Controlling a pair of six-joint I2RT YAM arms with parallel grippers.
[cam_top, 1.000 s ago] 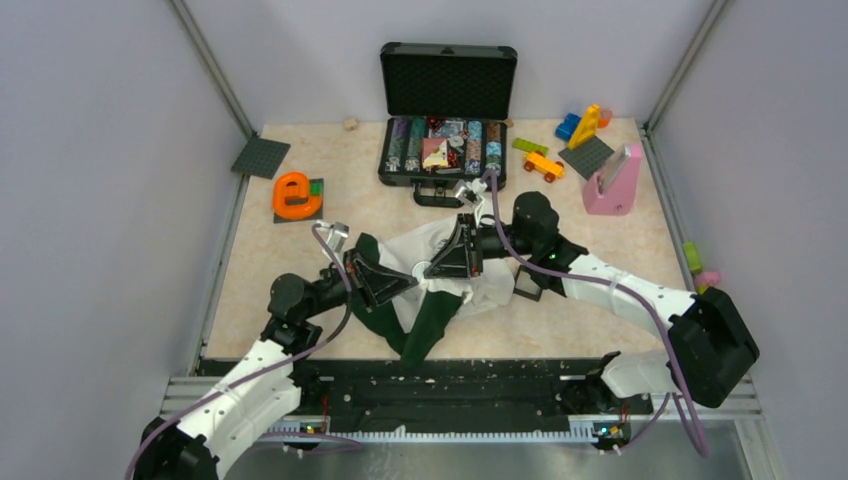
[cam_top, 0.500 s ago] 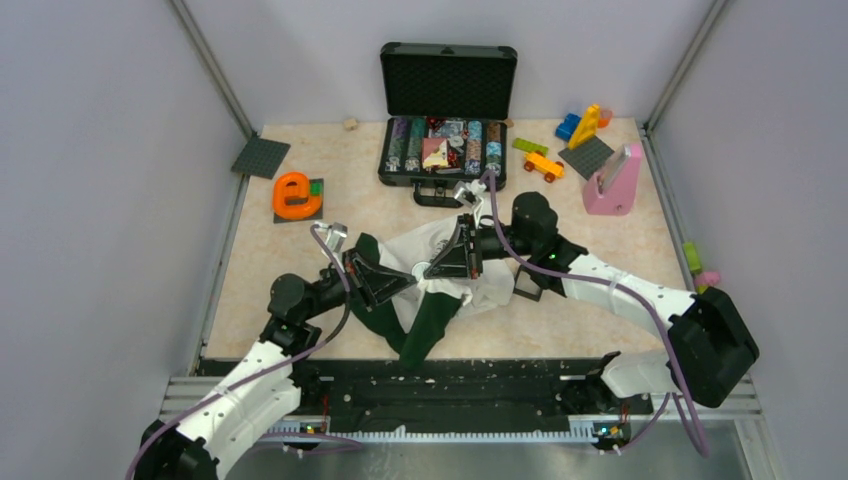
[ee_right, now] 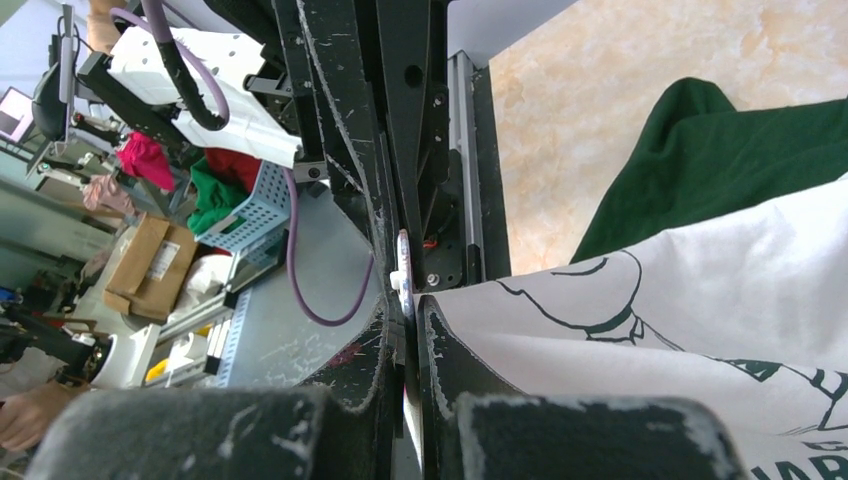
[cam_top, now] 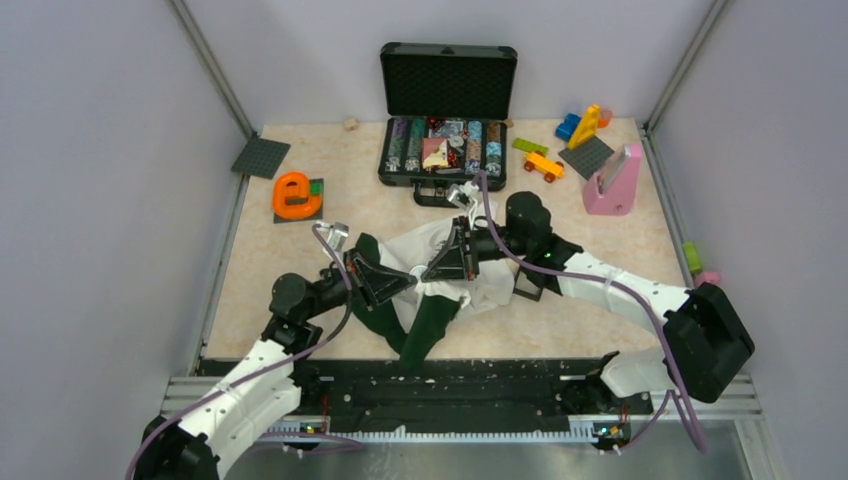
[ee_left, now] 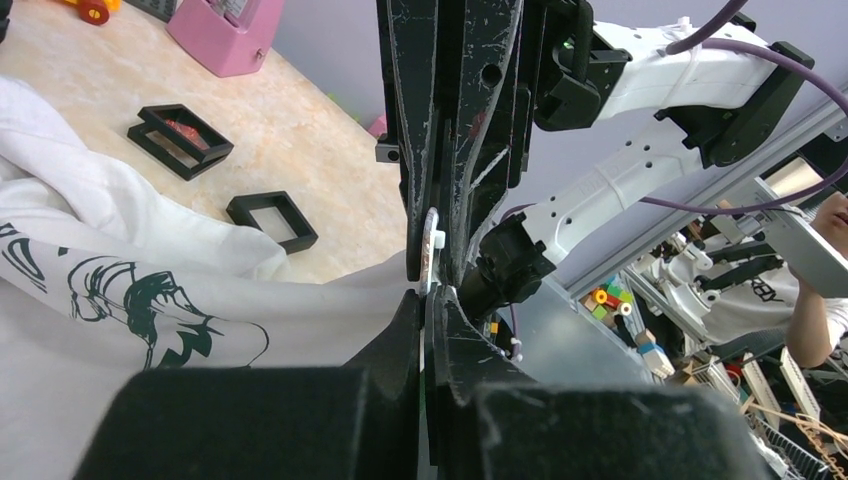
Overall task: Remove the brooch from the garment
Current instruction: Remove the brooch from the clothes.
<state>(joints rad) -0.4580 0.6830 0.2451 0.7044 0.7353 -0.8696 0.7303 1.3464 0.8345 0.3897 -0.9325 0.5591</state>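
Right claw (cam_top: 431, 272) is now clenched; its arm sits slightly further left than a second ago. Left claw (cam_top: 410, 281) stays clenched, tip to tip with it on the garment (cam_top: 428, 318). Brooch visible between the two claw tips.

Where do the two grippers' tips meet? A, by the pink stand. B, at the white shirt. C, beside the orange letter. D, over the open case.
B: seen from above, the left gripper and the right gripper point at each other, tips close together, at the white front of the shirt.
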